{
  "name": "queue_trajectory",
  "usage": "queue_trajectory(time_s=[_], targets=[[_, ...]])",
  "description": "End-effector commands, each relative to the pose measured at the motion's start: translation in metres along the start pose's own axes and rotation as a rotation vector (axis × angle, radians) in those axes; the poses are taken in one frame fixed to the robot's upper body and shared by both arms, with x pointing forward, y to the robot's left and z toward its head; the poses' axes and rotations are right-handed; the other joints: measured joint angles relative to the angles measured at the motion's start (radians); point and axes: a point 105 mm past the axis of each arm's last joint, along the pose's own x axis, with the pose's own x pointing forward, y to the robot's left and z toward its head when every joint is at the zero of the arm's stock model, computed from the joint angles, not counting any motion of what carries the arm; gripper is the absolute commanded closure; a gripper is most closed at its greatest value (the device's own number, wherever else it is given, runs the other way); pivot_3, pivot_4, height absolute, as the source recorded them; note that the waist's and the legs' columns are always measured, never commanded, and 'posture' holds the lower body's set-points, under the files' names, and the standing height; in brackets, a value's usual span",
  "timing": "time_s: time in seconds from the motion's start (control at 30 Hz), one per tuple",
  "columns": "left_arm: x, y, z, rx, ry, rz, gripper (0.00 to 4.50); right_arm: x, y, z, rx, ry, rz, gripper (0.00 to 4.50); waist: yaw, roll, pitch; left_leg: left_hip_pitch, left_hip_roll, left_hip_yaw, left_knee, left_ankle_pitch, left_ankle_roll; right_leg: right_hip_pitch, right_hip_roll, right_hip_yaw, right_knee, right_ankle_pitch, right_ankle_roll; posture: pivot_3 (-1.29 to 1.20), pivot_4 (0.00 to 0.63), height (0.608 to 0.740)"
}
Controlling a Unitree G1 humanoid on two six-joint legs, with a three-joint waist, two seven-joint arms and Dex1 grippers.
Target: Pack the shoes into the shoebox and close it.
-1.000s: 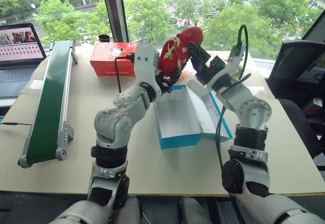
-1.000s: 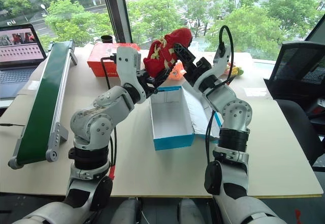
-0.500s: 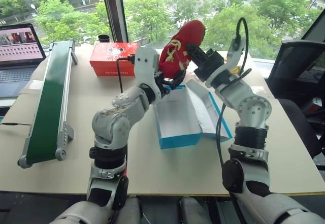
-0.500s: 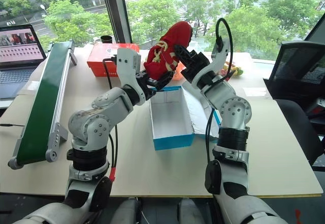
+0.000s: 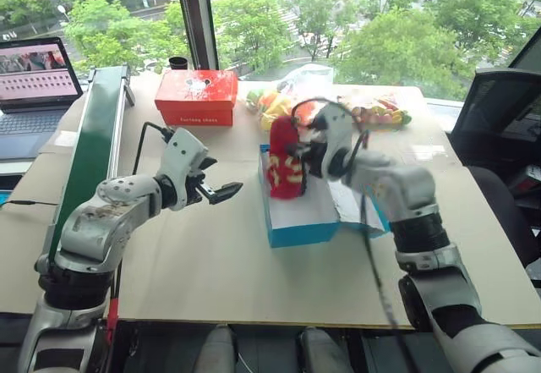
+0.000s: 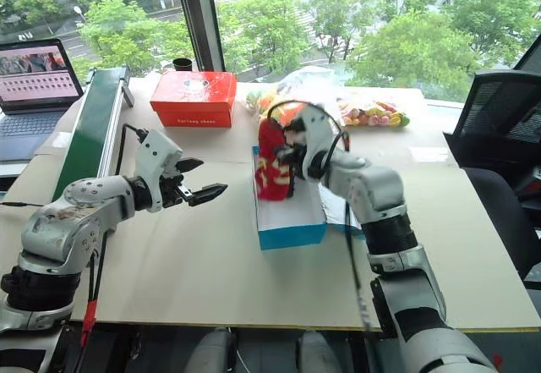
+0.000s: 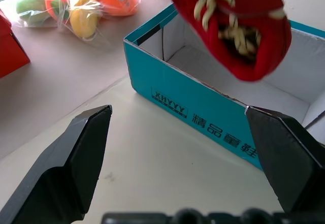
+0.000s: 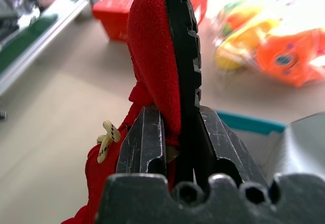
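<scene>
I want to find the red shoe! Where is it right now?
The red shoe is in the middle of the table, pinched in the robot's right hand, standing on end over the open blue shoebox. The open left hand is off to its left.

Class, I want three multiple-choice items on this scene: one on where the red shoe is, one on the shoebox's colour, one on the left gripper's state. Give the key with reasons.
1. Where is the red shoe?
A. on the conveyor
B. over the shoebox, in the right gripper
C. on the laptop

2. The shoebox's outside is:
A. blue
B. green
C. black

3. The left gripper is:
A. shut on a shoe
B. shut on a bag
C. open

Key: B, its fingers pinch the shoe above the open box; A, the front wall is blue; C, the fingers stand apart over bare table.
</scene>
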Motion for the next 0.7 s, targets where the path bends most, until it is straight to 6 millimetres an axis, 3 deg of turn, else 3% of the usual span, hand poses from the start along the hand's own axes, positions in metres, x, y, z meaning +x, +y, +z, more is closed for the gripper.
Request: queue_trajectory(time_s=[0.03, 0.33, 0.37, 0.57, 0.67, 0.7], targets=[[-0.004, -0.010, 0.011, 0.045, -0.037, -0.030, 0.00, -0.007, -0.015, 0.002, -0.098, 0.009, -0.068, 4.15, -0.003, 0.000, 0.000, 0.000, 0.000, 0.000, 0.000, 0.000, 0.000, 0.000, 0.000, 0.000, 0.000, 0.000, 0.000, 0.00, 0.150, 0.739], [-0.011, -0.008, 0.003, 0.065, 0.005, -0.015, 0.00, -0.007, -0.011, -0.012, -0.240, 0.124, -0.056, 4.15, -0.012, 0.000, 0.000, 0.001, 0.000, 0.000, 0.000, 0.000, 0.000, 0.001, 0.000, 0.001, 0.000, 0.000, 0.000, 0.00, 0.150, 0.739], [-0.011, -0.008, 0.004, 0.066, 0.005, -0.015, 0.00, -0.007, -0.010, -0.014, -0.243, 0.134, -0.049, 3.16, -0.011, 0.000, 0.000, 0.001, 0.000, 0.000, 0.000, 0.000, 0.000, 0.001, 0.000, 0.001, 0.000, 0.000, 0.000, 0.00, 0.150, 0.739], [-0.014, -0.007, 0.005, 0.070, 0.009, -0.007, 0.00, -0.006, -0.017, -0.024, -0.306, 0.171, -0.084, 1.21, -0.010, 0.000, 0.000, 0.001, 0.000, 0.000, 0.000, 0.000, 0.000, 0.001, 0.000, 0.000, 0.000, 0.000, 0.000, 0.00, 0.150, 0.739], [-0.016, -0.004, 0.005, 0.072, 0.015, 0.001, 0.00, -0.005, -0.020, -0.013, -0.362, 0.130, -0.126, 0.17, -0.010, 0.000, 0.000, 0.001, 0.000, 0.000, 0.000, 0.000, 0.000, 0.001, 0.000, 0.000, 0.001, 0.000, 0.000, 0.00, 0.150, 0.739], [-0.016, -0.003, 0.005, 0.074, 0.018, 0.006, 0.00, -0.005, -0.021, -0.004, -0.382, 0.100, -0.147, 0.03, -0.010, 0.000, 0.000, 0.002, 0.000, 0.000, 0.001, 0.000, 0.000, 0.001, 0.000, 0.000, 0.001, 0.000, 0.000, 0.00, 0.150, 0.739]])
